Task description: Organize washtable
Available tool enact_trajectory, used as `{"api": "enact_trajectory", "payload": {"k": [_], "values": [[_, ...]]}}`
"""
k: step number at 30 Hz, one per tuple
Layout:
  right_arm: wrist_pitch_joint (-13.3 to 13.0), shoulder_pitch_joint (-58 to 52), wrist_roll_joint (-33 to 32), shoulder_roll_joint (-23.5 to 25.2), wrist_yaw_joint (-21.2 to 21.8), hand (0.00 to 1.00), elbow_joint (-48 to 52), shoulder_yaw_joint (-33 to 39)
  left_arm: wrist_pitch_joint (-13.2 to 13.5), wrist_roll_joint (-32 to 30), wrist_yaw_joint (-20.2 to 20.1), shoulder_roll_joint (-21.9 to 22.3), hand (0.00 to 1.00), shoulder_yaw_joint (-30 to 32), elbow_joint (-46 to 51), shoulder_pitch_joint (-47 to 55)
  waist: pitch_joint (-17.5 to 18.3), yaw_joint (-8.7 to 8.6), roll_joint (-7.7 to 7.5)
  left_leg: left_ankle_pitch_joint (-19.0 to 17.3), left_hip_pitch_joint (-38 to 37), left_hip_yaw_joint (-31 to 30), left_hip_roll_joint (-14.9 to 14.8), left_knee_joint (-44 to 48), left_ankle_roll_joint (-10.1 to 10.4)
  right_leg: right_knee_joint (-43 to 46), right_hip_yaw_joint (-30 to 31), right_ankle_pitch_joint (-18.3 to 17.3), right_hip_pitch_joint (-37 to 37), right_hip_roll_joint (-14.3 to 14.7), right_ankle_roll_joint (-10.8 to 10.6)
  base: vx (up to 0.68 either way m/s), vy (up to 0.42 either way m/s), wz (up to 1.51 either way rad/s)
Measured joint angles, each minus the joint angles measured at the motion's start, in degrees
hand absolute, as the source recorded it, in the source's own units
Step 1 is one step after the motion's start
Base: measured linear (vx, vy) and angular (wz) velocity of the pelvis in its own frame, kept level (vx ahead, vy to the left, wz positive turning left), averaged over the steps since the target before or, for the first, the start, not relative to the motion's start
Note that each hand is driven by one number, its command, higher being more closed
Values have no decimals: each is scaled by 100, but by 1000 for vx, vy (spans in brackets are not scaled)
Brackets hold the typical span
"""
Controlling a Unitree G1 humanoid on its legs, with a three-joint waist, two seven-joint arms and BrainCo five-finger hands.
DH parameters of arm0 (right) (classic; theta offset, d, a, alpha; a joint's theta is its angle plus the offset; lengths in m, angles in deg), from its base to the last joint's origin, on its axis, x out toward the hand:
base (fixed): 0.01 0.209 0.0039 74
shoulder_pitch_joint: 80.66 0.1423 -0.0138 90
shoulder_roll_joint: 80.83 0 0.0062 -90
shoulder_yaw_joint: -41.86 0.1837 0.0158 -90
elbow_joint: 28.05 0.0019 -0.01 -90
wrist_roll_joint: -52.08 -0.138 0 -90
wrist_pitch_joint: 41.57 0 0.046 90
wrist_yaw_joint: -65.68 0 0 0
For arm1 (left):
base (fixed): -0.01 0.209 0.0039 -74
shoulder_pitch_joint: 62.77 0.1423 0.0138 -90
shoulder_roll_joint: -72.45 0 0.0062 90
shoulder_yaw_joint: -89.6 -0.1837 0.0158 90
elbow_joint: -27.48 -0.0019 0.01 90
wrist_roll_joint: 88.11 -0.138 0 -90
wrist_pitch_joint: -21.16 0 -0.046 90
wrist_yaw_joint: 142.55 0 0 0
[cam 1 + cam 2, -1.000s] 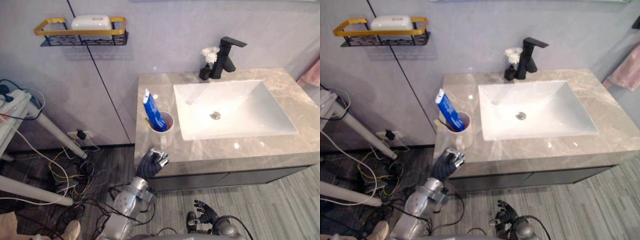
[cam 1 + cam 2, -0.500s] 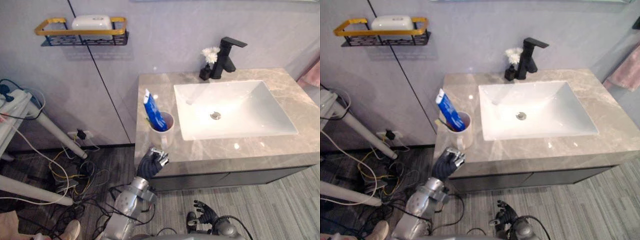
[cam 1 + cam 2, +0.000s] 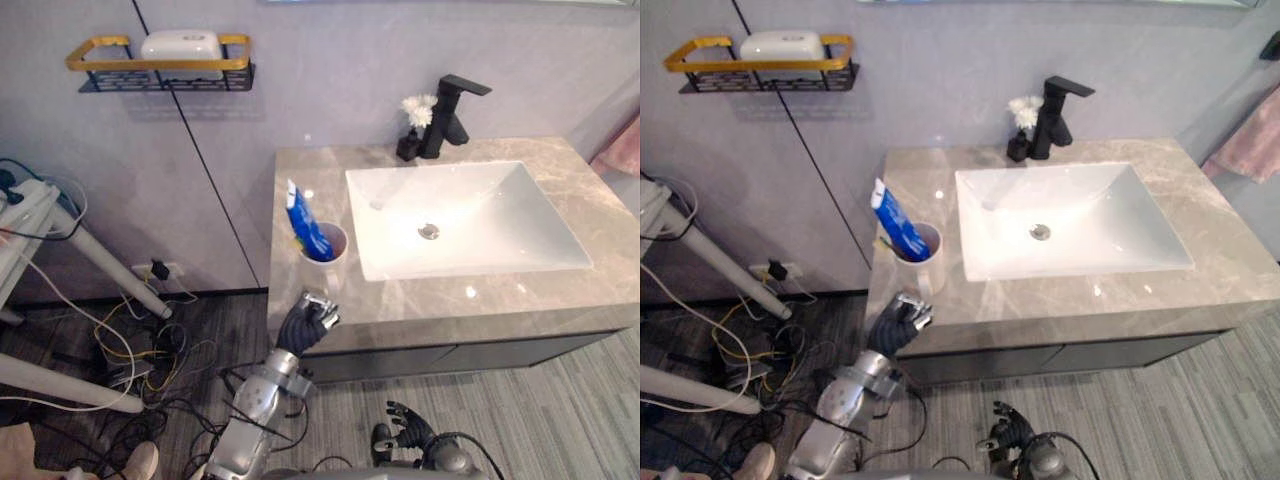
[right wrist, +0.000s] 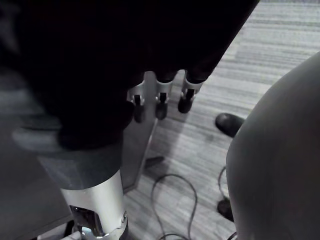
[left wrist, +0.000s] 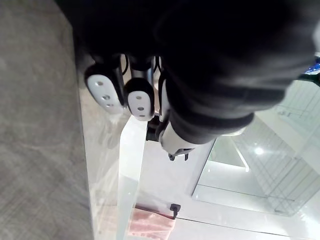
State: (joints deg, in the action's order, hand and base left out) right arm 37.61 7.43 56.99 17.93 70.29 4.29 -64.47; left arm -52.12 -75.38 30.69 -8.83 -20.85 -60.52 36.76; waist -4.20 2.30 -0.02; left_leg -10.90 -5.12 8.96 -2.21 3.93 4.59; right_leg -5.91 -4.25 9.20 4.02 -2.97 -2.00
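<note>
Toothpaste tube (image 3: 303, 222) is stood in the cup (image 3: 328, 247), at 9 o'clock of the sink (image 3: 470, 215) on the washtable (image 3: 300, 180), judged already tidied. Left hand (image 3: 303, 327), fingers curled and empty, is held at the washtable's edge, 6 o'clock of the cup. Right hand (image 3: 408, 428) is hung low, fingers relaxed.

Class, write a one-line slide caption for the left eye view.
Left robot hand at the counter front edge, near a cup holding toothpaste, left of the sink.
</note>
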Motion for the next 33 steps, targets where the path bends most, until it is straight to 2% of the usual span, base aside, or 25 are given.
{"api": "enact_trajectory", "payload": {"k": [18, 33], "values": [[0, -12, -9, 10, -89, 0, 2, 1, 134, -240, 202, 148, 100, 18, -323, -286, 0, 0, -22, -1, -79, 111, -10, -79, 3, 0, 108, 0, 7, 34, 0, -4, -1, -2], [0, -12, -9, 14, -96, 0, -1, 0, 148, -372, 340, 163, 100, 32, -634, -662, 6, -17, -52, -1, -93, 129, -12, -93, 3, -1, 123, 0, 13, 43, 0, 0, 0, 0]]}}
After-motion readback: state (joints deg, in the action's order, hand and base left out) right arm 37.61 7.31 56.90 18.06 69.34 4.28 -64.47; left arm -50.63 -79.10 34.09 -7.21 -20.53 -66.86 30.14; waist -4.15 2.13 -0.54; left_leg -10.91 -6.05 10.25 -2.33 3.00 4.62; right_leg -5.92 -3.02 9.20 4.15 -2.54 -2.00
